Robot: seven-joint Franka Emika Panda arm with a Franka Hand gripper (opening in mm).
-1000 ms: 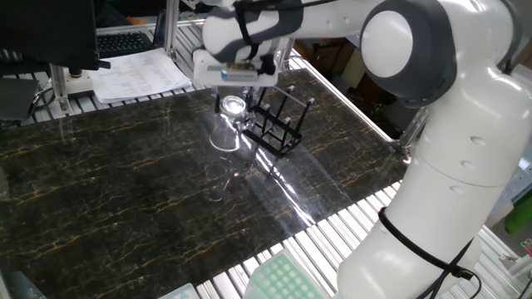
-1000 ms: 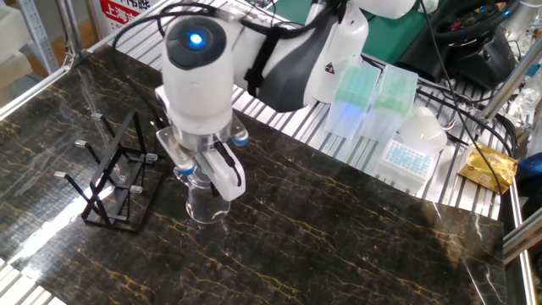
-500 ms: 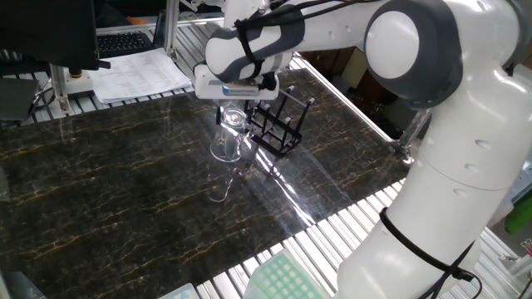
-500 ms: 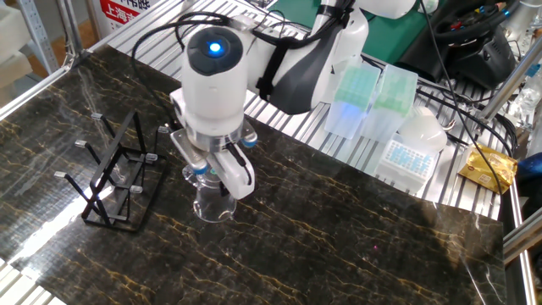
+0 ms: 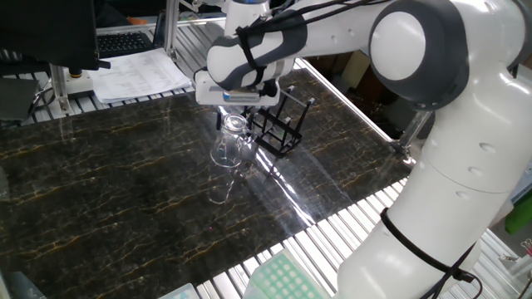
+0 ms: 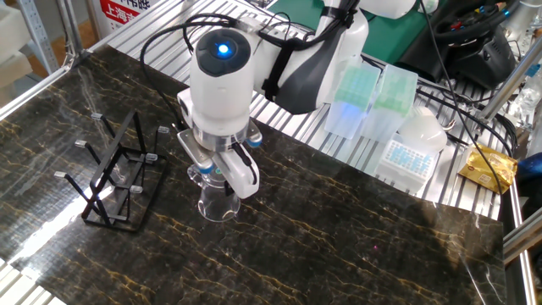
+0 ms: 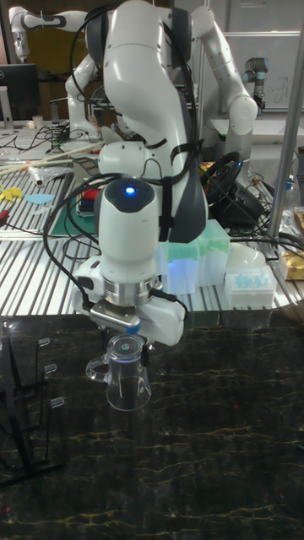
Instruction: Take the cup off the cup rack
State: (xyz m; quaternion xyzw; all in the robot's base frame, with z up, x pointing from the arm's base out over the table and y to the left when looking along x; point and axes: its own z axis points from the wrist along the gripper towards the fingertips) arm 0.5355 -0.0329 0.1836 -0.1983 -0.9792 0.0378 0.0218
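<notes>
The cup (image 6: 218, 202) is clear glass with a handle and hangs upside down, its wide rim low over the dark marble table (image 6: 356, 246). My gripper (image 6: 216, 176) is shut on its upper end. Whether the rim touches the table I cannot tell. The cup rack (image 6: 114, 182), black wire with thin pegs, stands empty to the left of the cup, a short gap away. In one fixed view the cup (image 5: 229, 145) sits just left of the rack (image 5: 278, 124) under the gripper (image 5: 234, 116). The tall view shows the cup (image 7: 127, 380), gripper (image 7: 127, 337) and rack (image 7: 21, 405).
Pipette tip boxes (image 6: 356, 97) and a white box (image 6: 398, 157) sit on the metal slats behind the table. A yellow packet (image 6: 489, 167) lies at the far right. Papers (image 5: 137, 75) lie beyond the table's far edge, and a green tip box (image 5: 283, 278) is at the near edge.
The gripper has carried the cup a little further from the rack, rightward in the other fixed view. The rack has not moved.
</notes>
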